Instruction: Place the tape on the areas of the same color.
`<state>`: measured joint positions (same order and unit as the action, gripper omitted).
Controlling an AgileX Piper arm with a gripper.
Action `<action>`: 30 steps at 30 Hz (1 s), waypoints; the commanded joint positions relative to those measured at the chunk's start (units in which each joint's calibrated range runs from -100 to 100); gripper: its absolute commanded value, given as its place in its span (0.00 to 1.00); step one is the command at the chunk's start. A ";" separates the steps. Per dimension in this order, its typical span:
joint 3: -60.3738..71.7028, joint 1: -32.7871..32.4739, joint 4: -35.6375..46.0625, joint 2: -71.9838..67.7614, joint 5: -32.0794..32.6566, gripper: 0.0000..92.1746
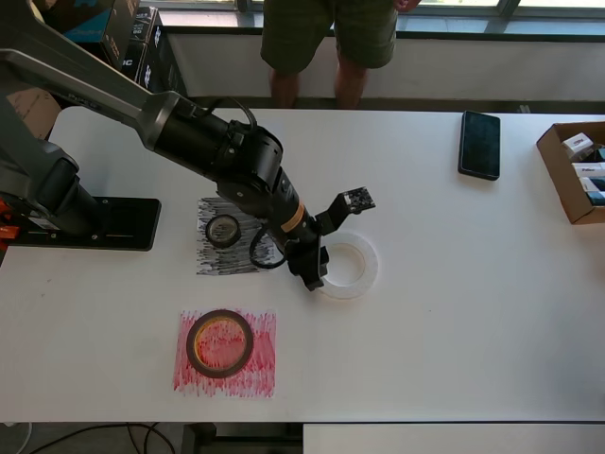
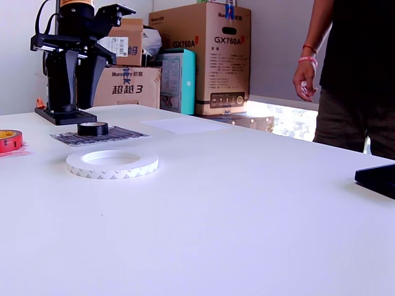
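red roll (image 1: 219, 342), black roll (image 1: 223, 230), white ring (image 1: 348, 266), black-scribbled sheet (image 1: 213, 257), red-scribbled sheet (image 1: 260, 364)

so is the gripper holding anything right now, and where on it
Nothing is held. The gripper hangs open above the table, and the white tape ring lies flat on the table, apart from it.
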<state>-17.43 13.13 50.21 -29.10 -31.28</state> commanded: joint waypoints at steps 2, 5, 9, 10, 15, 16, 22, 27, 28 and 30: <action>0.30 -1.07 -0.53 -0.84 -0.56 0.45; 0.30 -2.17 -0.53 -1.02 -0.64 0.45; 0.30 -3.51 -0.53 -1.02 -2.85 0.45; 0.30 -3.75 -0.53 -1.12 -3.51 0.45; 0.21 -4.38 -0.53 -1.68 -8.09 0.45; 0.30 -4.38 -0.53 -2.33 -9.16 0.45; 1.21 -3.83 -0.70 -6.26 -13.00 0.45; 0.48 -3.91 -4.69 -7.67 -13.00 0.45; 0.48 -3.99 -5.03 -7.76 -13.09 0.45; 0.48 -4.30 -5.03 -7.85 -13.09 0.45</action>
<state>-17.16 9.59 45.45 -36.36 -44.47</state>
